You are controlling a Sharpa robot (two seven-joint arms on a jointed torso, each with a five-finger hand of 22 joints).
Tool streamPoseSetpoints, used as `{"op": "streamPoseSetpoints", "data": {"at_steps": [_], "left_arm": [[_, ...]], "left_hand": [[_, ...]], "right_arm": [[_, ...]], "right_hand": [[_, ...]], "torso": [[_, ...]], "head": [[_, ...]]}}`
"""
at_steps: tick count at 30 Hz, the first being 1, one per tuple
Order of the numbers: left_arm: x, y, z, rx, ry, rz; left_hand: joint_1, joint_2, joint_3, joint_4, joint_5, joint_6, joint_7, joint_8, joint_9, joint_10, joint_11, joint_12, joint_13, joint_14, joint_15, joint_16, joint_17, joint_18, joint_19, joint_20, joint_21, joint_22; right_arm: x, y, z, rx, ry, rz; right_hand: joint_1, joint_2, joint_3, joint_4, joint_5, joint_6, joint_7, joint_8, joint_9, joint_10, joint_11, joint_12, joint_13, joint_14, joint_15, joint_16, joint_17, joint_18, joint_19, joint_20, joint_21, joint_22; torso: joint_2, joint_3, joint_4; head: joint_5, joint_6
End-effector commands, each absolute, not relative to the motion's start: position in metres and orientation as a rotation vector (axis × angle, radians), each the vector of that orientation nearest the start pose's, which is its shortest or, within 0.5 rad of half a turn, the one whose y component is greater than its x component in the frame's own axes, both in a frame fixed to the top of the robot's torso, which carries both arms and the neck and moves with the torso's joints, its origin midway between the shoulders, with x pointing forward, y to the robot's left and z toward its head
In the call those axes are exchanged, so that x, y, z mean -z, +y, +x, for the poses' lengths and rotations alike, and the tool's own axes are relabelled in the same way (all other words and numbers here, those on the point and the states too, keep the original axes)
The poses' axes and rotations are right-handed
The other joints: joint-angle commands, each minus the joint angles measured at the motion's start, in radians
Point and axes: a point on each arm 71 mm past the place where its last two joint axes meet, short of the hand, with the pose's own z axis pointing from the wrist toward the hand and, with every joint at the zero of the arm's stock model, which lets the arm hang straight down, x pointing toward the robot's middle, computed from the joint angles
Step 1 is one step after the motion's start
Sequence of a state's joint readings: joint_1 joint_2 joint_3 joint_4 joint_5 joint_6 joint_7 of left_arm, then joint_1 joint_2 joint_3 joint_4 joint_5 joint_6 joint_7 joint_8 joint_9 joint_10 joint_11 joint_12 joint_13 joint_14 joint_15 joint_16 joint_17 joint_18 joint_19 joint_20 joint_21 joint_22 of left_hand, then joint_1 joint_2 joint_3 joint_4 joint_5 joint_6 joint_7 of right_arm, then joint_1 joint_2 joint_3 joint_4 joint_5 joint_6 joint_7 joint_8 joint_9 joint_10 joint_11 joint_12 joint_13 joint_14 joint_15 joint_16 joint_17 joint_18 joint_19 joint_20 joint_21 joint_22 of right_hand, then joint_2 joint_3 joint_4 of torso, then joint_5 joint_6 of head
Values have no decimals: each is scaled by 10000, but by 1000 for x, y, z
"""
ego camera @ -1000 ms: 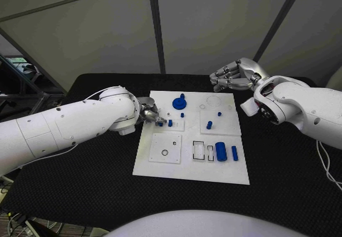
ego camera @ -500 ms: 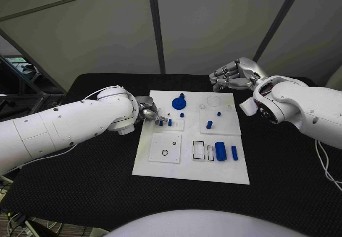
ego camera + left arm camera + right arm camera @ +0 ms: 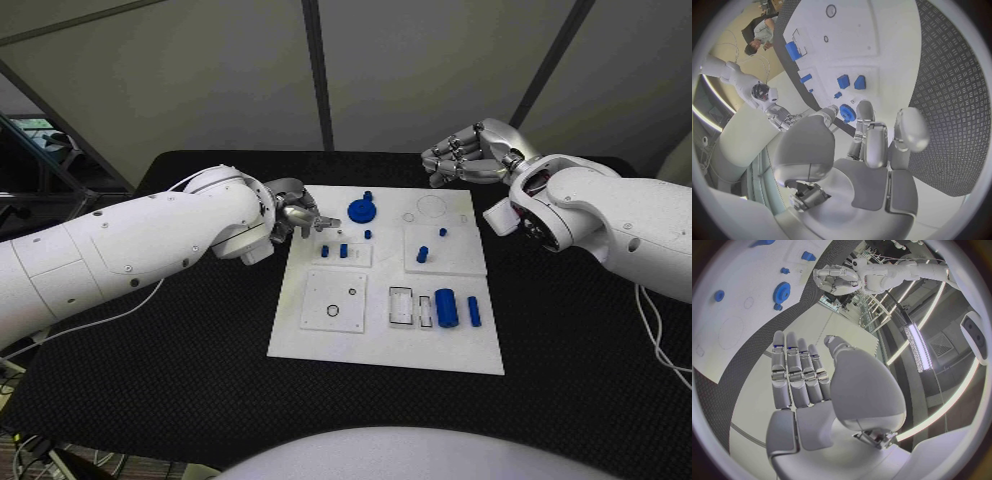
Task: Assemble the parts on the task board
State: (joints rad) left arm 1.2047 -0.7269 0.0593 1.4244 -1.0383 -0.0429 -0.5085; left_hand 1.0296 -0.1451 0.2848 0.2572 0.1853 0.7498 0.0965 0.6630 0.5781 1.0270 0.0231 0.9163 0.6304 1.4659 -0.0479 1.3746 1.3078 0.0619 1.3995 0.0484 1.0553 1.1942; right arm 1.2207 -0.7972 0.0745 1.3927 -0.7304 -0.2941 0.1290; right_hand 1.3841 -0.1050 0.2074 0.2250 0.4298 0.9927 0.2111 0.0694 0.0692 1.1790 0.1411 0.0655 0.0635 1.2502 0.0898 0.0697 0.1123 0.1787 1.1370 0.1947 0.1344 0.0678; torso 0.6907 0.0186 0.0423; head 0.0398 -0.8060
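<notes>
Left hand (image 3: 293, 213) shifted over task board (image 3: 387, 340).

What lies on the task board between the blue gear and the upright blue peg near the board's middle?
In the head view, one small blue piece stands between the blue gear and the upright blue peg on the task board.

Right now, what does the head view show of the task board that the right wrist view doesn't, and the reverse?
Head view alone: the whole task board, with the blue cylinder and slim blue bar at its near right, and both hands, left hand and right hand, from above. Right wrist view alone: the right hand's palm side, fingers straight and holding nothing. Both: the blue gear and the left arm.
</notes>
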Motion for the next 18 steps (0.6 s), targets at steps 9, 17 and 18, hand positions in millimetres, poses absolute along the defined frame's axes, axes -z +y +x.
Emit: {"op": "streamPoseSetpoints", "data": {"at_steps": [9, 17, 18], "left_arm": [[154, 153, 519, 9162, 17169, -2091], [155, 128, 521, 9061, 16113, 993], [156, 125, 521, 8936, 16096, 1373]], "left_hand": [[3234, -93, 1138, -1238, 0, -444, 687, -891, -1264, -2192, 698, -1389, -1239, -4053, 812, -5646, -4754, 1105, -3255, 708, -5686, -3749], [3689, -565, 1217, -1497, -262, 422, 544, -2061, -2561, -1652, 651, -2797, -2874, -3387, 724, -5026, -5217, 1226, -2720, 736, -5495, -3676], [3717, -538, 1216, -1502, -271, 596, 515, -2142, -2665, -1468, 601, -2856, -2995, -2975, 689, -4420, -4757, 1223, -2610, 706, -5389, -3601]], "right_arm": [[139, -220, 528, -11219, 15576, 4719], [140, -223, 530, -10976, 15614, 4507], [140, -223, 530, -10942, 15622, 4478]], "right_hand": [[-13, 133, 31, -80, 115, -40, -35, -16, -1, -50, -6, 21, 10, -40, 3, -46, -30, 58, 87, 19, -80, -9], [-8, 139, 38, -83, 118, -36, -36, -14, 0, -48, -8, 22, 10, -39, 2, -45, -32, 58, 89, 18, -82, -9], [-8, 139, 38, -83, 118, -36, -36, -14, 0, -48, -8, 22, 10, -39, 2, -45, -32, 58, 89, 18, -82, -9]], "torso": [[1, 7, -17], [21, 5, -15], [27, 1, -17]], "head": [[-115, 154], [-201, 244], [-214, 256]]}}
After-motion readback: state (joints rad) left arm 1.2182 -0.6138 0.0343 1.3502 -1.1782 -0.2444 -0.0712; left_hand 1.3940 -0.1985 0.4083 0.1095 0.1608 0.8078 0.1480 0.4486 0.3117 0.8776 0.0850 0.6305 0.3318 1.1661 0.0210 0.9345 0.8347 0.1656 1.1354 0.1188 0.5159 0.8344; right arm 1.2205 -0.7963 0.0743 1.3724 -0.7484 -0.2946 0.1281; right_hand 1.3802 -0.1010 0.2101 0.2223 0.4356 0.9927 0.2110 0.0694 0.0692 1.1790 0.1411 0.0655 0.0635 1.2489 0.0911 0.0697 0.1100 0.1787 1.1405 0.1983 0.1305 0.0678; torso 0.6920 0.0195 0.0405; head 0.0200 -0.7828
